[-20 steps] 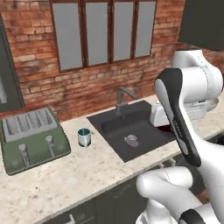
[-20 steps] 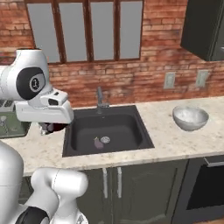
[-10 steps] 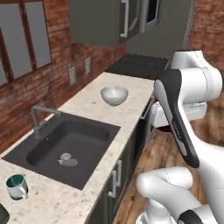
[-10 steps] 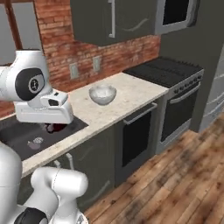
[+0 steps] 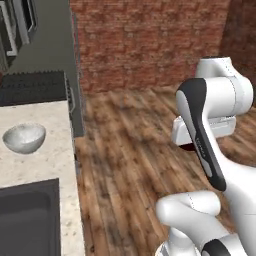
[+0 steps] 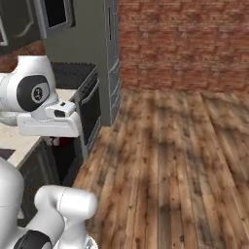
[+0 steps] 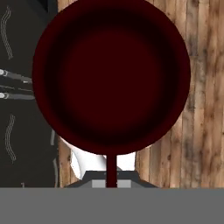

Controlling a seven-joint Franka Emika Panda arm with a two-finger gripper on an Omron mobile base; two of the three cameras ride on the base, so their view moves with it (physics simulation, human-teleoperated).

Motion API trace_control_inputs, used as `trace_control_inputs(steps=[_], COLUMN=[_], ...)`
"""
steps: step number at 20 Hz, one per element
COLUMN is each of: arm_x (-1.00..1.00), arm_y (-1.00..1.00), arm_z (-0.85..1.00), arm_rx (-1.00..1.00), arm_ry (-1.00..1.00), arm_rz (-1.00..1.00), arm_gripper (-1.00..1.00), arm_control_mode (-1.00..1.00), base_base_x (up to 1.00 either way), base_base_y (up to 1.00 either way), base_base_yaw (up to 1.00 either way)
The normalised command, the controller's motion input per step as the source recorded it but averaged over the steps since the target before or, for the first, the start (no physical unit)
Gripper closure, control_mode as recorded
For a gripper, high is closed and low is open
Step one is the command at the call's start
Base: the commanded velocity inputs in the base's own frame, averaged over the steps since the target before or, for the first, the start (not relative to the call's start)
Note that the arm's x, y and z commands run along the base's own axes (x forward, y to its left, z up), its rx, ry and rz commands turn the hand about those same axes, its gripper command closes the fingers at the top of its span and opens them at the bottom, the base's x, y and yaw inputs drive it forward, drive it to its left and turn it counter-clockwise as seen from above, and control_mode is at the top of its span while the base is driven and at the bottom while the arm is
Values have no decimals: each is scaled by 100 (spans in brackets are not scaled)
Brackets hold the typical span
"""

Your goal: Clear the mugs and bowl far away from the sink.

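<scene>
A dark maroon mug [image 7: 111,76] takes up most of the hand view, seen from above over the wooden floor. My gripper [image 7: 111,177] is shut on its handle side. The same mug [image 5: 188,147] shows as a dark sliver under the white hand, held out over the floor to the right of the counter, and again beneath the hand as mug [image 6: 55,141]. The pale speckled bowl [image 5: 23,137] stands upright on the counter at the left. A corner of the dark sink [image 5: 27,220] lies at the lower left, nearer to me than the bowl.
The speckled counter [image 5: 52,165] runs along the left, with a black stove [image 5: 35,87] beyond the bowl. The oven front [image 6: 90,113] and a tall dark cabinet [image 6: 82,44] stand on the left. Wooden floor [image 6: 175,155] stretches to a brick wall [image 5: 150,40].
The whole picture has swung: the base has turned right, away from the sink and counter toward the wooden floor. The maroon mug stays in the shut gripper throughout.
</scene>
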Motion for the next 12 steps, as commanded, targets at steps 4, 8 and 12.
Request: trace_control_inputs(steps=[4,8,12], arm_x=[0,0,0], arm_y=[0,0,0], arm_z=[0,0,0], arm_rx=[0,0,0], arm_ry=[0,0,0], arm_rz=[0,0,0], arm_gripper=[100,100,100], arm_control_mode=[100,100,100], base_base_x=[0,0,0], base_base_y=[0,0,0], base_base_yaw=[-100,-100,-100])
